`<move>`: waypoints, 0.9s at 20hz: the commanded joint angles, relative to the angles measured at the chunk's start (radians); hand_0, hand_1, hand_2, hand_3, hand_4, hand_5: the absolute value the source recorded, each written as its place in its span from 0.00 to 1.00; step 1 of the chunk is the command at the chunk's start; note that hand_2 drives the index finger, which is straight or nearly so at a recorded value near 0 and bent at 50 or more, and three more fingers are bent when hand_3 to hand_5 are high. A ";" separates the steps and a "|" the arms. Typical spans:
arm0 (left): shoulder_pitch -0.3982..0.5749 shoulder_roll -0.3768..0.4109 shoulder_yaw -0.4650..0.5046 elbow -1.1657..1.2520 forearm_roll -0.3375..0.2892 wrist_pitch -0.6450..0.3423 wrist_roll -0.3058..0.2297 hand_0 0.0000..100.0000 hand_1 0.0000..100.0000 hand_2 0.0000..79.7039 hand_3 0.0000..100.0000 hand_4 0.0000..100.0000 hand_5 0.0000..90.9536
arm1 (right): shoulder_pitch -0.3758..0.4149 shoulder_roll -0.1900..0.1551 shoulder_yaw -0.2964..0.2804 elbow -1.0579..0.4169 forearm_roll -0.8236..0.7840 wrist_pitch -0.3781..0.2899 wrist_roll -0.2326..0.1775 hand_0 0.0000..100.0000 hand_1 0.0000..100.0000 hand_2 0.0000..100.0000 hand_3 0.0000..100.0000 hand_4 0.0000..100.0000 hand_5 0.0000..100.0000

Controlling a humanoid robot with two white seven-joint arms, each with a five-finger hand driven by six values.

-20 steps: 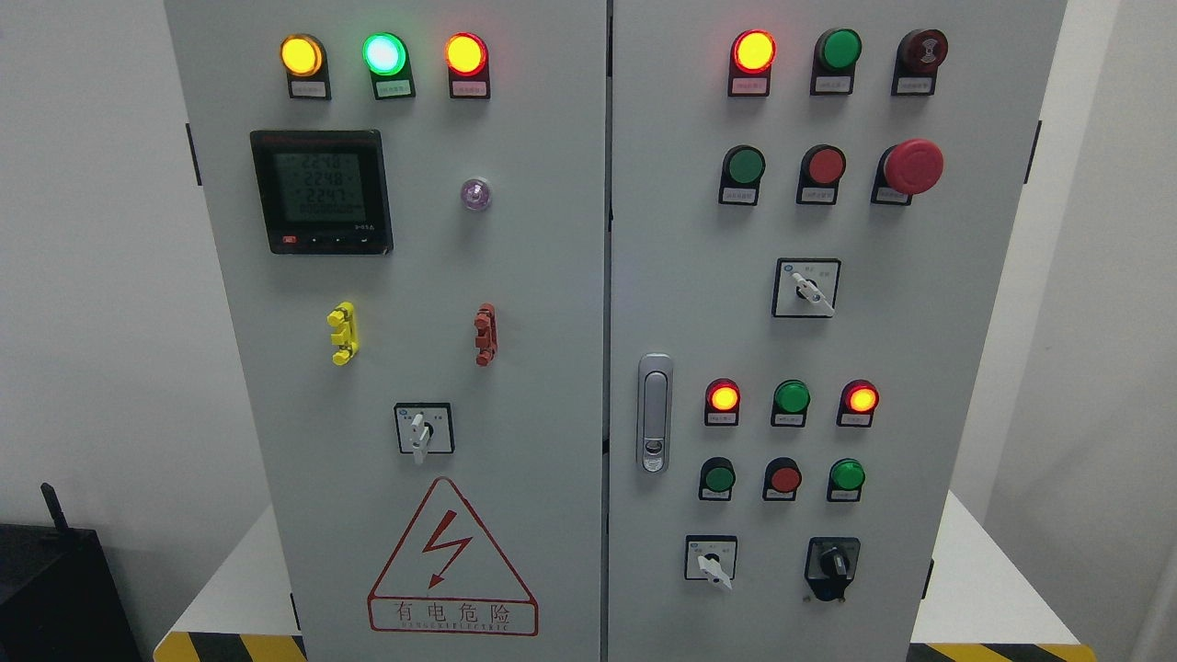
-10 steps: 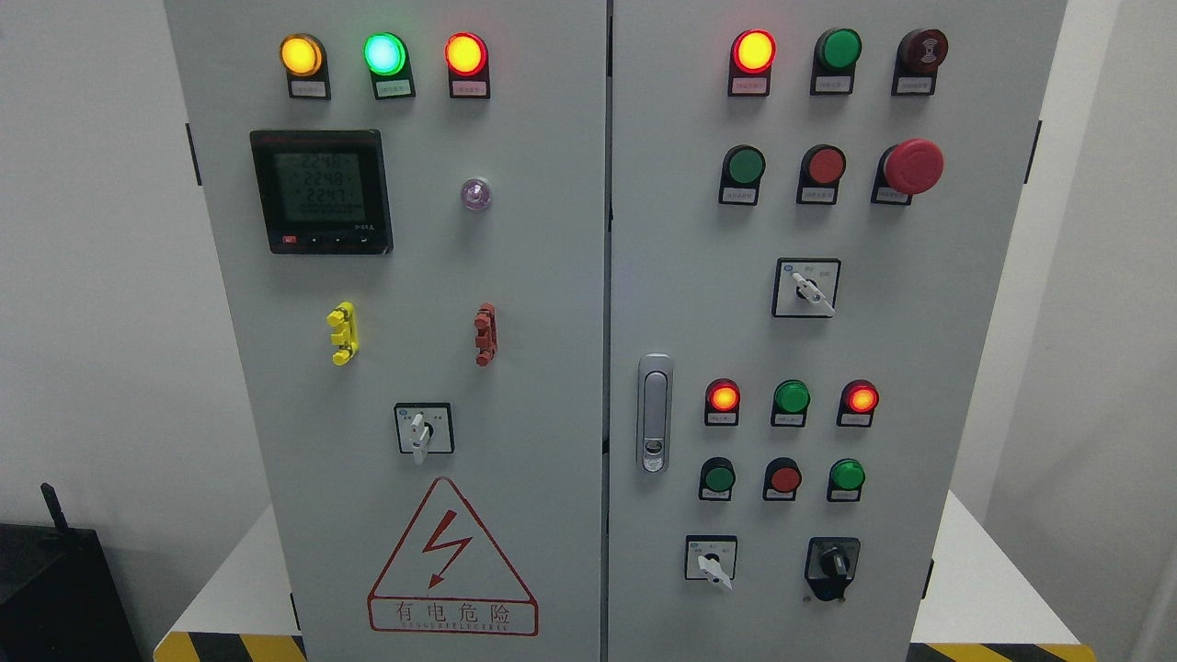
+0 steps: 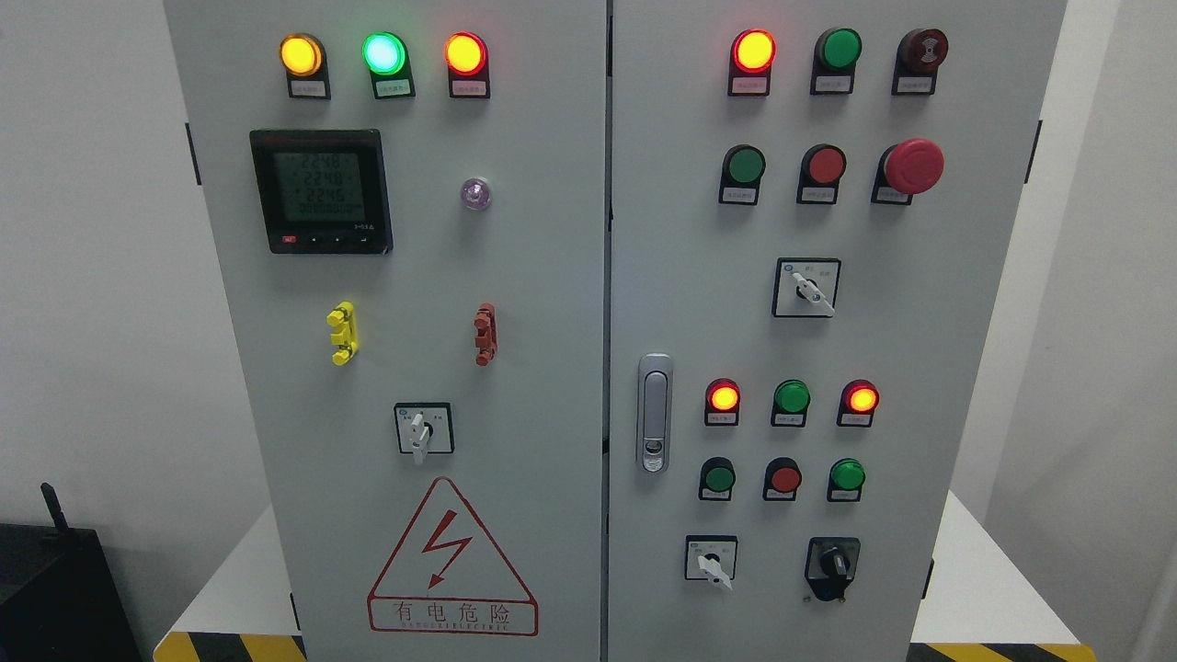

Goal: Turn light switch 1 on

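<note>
A grey two-door control cabinet (image 3: 552, 276) fills the head view. Its right door carries rows of lamps and push buttons: a lit red lamp (image 3: 753, 51) and an unlit green one (image 3: 840, 49) at the top, then a green button (image 3: 744, 165) and a red button (image 3: 825, 165). Lower down sit three lamps, red (image 3: 723, 397), green (image 3: 791, 397) and red (image 3: 862, 398), above green (image 3: 717, 478), red (image 3: 784, 479) and green (image 3: 846, 475) buttons. The labels are too small to read, so I cannot tell which is light switch 1. Neither hand is in view.
A red mushroom stop button (image 3: 911, 166), white rotary selectors (image 3: 806, 288) (image 3: 711, 559) (image 3: 424, 428), a black rotary knob (image 3: 832, 563) and a door latch (image 3: 654, 413) stand proud of the doors. The left door has a meter (image 3: 321, 190). White walls flank the cabinet; a black box (image 3: 55, 588) sits lower left.
</note>
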 commanded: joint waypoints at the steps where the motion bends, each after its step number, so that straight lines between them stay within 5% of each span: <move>1: -0.073 -0.045 -0.160 -0.104 -0.052 0.060 0.021 0.37 0.39 0.55 0.77 0.82 0.67 | 0.001 0.000 0.011 0.000 -0.006 0.000 -0.002 0.12 0.39 0.00 0.00 0.00 0.00; 9: -0.149 -0.057 -0.240 -0.106 -0.061 0.199 0.061 0.30 0.45 0.56 0.81 0.86 0.72 | -0.001 0.000 0.011 0.000 -0.008 0.000 -0.002 0.12 0.39 0.00 0.00 0.00 0.00; 18: -0.372 -0.088 -0.425 -0.104 -0.104 0.446 0.098 0.29 0.48 0.60 0.86 0.88 0.79 | 0.001 0.000 0.011 0.000 -0.006 0.000 -0.002 0.12 0.39 0.00 0.00 0.00 0.00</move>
